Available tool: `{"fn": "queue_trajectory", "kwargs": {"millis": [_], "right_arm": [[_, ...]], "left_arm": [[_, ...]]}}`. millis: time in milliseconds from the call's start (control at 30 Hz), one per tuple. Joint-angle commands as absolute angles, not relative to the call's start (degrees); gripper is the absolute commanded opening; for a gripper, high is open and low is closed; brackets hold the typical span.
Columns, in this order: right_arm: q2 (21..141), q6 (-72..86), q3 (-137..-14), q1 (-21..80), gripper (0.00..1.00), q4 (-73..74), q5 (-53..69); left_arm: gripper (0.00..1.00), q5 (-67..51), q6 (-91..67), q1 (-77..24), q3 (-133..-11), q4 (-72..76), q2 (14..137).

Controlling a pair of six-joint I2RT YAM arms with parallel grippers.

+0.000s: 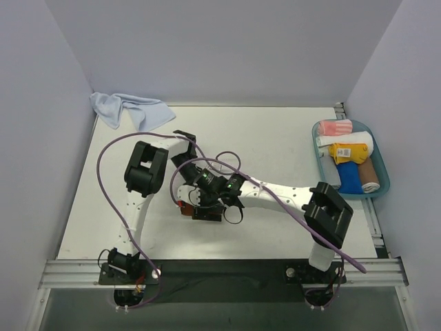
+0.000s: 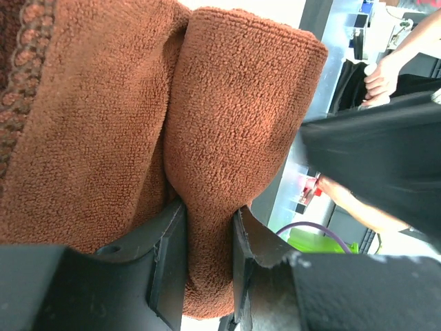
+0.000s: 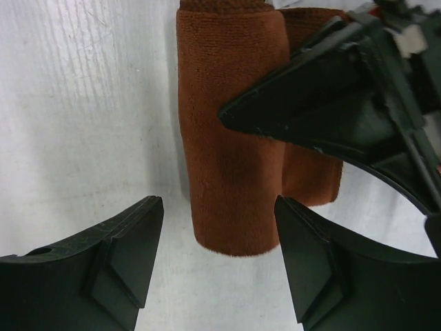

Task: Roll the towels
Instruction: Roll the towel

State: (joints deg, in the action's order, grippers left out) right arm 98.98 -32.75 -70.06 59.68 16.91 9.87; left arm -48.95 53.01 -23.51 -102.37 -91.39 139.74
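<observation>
My left hand (image 2: 207, 252) is clamped on the rust-brown towel (image 2: 234, 110). Both fingers (image 2: 169, 255) pinch one thick terry fold between them, and I see no gap on either side of the cloth. My right hand (image 3: 217, 265) stands apart with its jaws wide, straddling the end of the same towel. Bare desk (image 3: 83, 103) shows between the cloth and one finger. The other finger sits close to the terry, and I cannot tell whether it brushes it.

From above, this towel lies near the middle of the desk, a little toward 7 o'clock, mostly hidden under my two hands. My right wrist camera shows it as a soft, flattish fold, with a second, flatter bundle of the same cloth touching its side. I judge the towel folded but its rolling barely begun.

The light-blue towel (image 1: 131, 109) sits in a loose, crumpled heap in the far corner at 11 o'clock, well apart from both hands. Nothing about it looks rolled.

At 3 o'clock a teal tray (image 1: 329, 178) holds several rolled cloths, among them a pink-and-white striped one (image 1: 335, 127) and a yellow one (image 1: 348, 152).

By my reckoning I am short of halfway. The brown towel needs rolling up and letting go so that it holds its shape. After that the blue towel has to be fetched, spread flat and rolled from scratch.
</observation>
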Motion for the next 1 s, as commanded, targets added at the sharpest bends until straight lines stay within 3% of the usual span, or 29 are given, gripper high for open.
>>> {"fn": "queue_trajectory", "kwargs": {"millis": [0, 267, 300, 367, 400, 433, 533, 600, 967], "right_arm": [[100.81, -35.6, -69.17, 60.03, 0.63, 12.66, 5.54], [105.9, -35.51, -67.33, 59.86, 0.39, 12.13, 8.17], [106.26, -35.25, -67.24, 59.33, 0.26, 12.3, 8.87], [106.87, -34.55, -66.97, 58.71, 0.16, 12.83, 12.45], [107.22, -34.28, -67.06, 57.93, 0.03, 14.22, 14.31], [107.75, -34.1, -67.41, 57.57, 0.0, 15.46, 15.98], [108.37, -34.45, -68.29, 57.3, 0.0, 19.07, 19.33], [108.98, -34.02, -68.64, 57.13, 0.0, 21.17, 21.87], [115.04, -28.48, -74.96, 51.34, 0.0, 31.01, 38.83]], "left_arm": [[0.33, -43.59, 58.54, -23.03, -103.18, -83.94, 143.17], [0.36, -44.47, 58.18, -22.76, -102.22, -83.06, 143.09], [0.37, -44.82, 58.27, -22.76, -101.78, -83.06, 142.65], [0.43, -45.7, 58.36, -22.15, -99.51, -82.36, 140.38], [0.45, -45.7, 58.36, -21.89, -98.54, -81.83, 139.32], [0.47, -45.7, 58.1, -21.54, -97.57, -80.43, 138.26], [0.54, -46.57, 58.18, -19.43, -93.79, -78.84, 133.87], [0.67, -47.72, 58.36, -17.15, -92.3, -78.75, 131.49], [0.71, -53.35, 58.19, -3.18, -83.86, -76.21, 113.13]]}}
